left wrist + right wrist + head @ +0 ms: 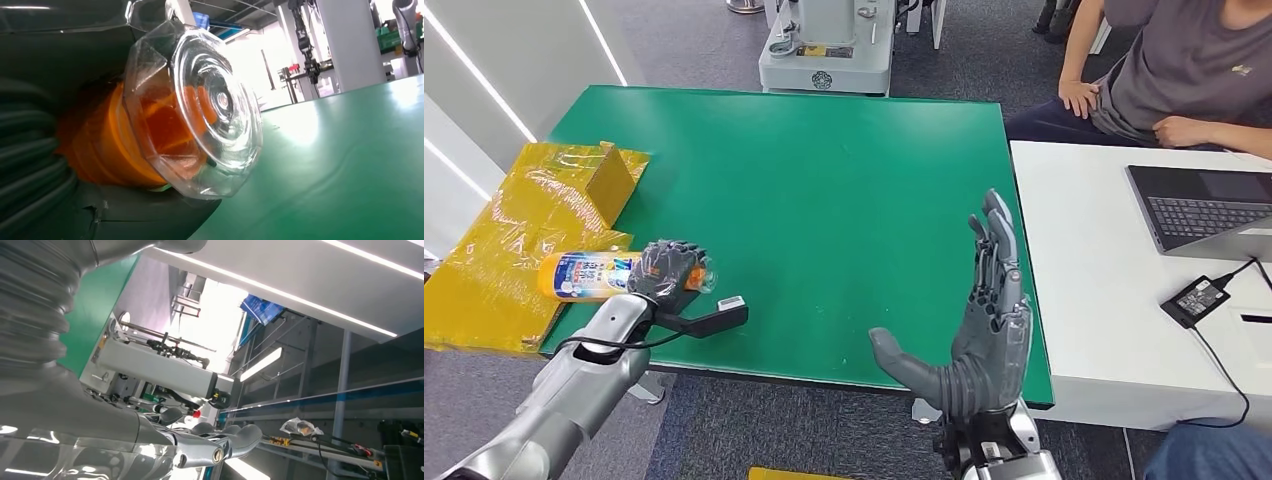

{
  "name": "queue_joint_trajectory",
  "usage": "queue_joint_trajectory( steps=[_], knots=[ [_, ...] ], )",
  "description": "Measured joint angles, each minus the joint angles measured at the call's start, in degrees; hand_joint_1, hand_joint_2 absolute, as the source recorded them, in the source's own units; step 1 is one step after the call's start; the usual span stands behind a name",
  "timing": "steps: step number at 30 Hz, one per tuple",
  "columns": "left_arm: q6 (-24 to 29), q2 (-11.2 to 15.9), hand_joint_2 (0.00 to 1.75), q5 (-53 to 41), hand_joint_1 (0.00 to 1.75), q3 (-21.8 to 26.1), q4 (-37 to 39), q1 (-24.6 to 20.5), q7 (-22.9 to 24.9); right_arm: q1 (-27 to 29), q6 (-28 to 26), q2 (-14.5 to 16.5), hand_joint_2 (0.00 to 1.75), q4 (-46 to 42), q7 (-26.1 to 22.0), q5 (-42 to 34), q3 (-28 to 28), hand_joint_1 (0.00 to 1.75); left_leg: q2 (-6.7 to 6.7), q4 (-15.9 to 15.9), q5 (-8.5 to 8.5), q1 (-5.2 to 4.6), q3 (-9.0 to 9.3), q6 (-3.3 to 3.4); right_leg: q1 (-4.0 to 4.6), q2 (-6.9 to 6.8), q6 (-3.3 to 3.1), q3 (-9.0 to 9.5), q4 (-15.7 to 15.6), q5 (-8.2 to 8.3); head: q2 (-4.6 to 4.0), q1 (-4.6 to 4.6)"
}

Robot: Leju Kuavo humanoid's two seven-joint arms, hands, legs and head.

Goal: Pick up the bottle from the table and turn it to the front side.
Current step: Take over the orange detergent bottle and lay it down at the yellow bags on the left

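A: Head view, far left: what lies there?
B: Yellow wrapped packaging [519, 235] at the edge of the green surface [824, 200].
A: And the bottle?
B: The bottle [589, 275] lies sideways over that edge, gripped by the left robot hand [669, 272]. The left wrist view shows its clear cap [215, 107] and orange nozzle close up.
A: Further right?
B: The right robot hand [969, 330] is held above the near edge, fingers spread, holding nothing. Beyond it stands a white surface [1084, 270] with a laptop [1204, 210] and a seated person [1164, 70].
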Motion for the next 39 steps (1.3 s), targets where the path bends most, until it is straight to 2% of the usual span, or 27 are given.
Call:
queue_joint_trajectory(
  steps=[3, 7, 19, 29, 32, 36, 39],
  knots=[
    [0.7, -0.5, 1.75, -0.9, 1.75, 0.4, 0.0, 0.3, 0.3, 0.0, 0.2, 0.0, 1.75, -0.1, 0.0, 0.3, 0.0, 0.00, 0.00, 0.0, 0.00, 0.00, 0.00, 0.00, 0.00, 0.00, 0.00, 0.00, 0.0, 0.00, 0.00, -0.01],
    [0.8, -1.0, 1.75, -1.7, 0.01, 0.8, 0.0, 0.5, 1.5, 0.0, 0.7, 0.0, 1.75, -0.2, 0.0, 0.4, 0.0, 0.00, 0.00, 0.0, 0.00, 0.00, 0.00, 0.00, 0.00, 0.00, 0.00, 0.00, 0.0, 0.00, 0.00, 0.00],
    [0.1, -1.5, 1.75, -2.9, 0.00, 1.8, 0.3, 1.7, 6.7, -0.7, 2.8, 0.1, 1.75, -0.1, 0.6, 0.2, 0.8, 0.00, 0.00, 0.0, 0.00, 0.00, 0.00, 0.00, 0.00, 0.00, 0.00, 0.00, 0.0, 0.00, 0.00, 0.01],
    [2.9, -1.6, 1.75, -1.5, 0.00, 5.1, 0.3, 3.2, 6.8, -1.1, 2.4, 0.3, 1.75, -0.1, 0.6, 0.2, 0.9, 0.00, 0.00, 0.0, 0.00, 0.00, 0.00, 0.00, 0.00, -0.01, 0.00, 0.00, 0.0, -0.01, 0.00, 0.01],
    [7.4, -1.8, 1.75, -0.9, 0.00, 6.5, 0.3, 3.5, 6.6, -1.1, 2.0, 0.3, 1.75, -0.1, 0.7, 0.1, 1.0, 0.00, 0.00, 0.0, 0.00, 0.00, 0.00, 0.00, 0.00, 0.00, 0.00, -0.01, 0.0, 0.00, 0.00, 0.00],
    [18.5, -3.2, 1.75, 1.1, 0.00, 11.0, -0.8, 3.7, 3.2, -1.1, 1.0, 0.3, 1.75, -0.1, 0.8, 0.0, 1.0, 0.00, 0.00, 0.0, 0.00, 0.00, 0.00, 0.00, 0.00, -0.01, 0.00, -0.02, 0.0, 0.00, 0.00, 0.01],
    [21.3, -4.7, 1.75, 1.1, 0.00, 15.8, -3.2, 3.7, -0.6, -1.0, 0.5, 0.3, 1.75, -0.1, 0.8, 0.0, 1.0, 0.00, 0.00, 0.0, 0.00, -0.01, 0.00, 0.00, -0.01, 0.00, 0.00, -0.01, 0.0, 0.00, 0.00, 0.00]
  ],
)
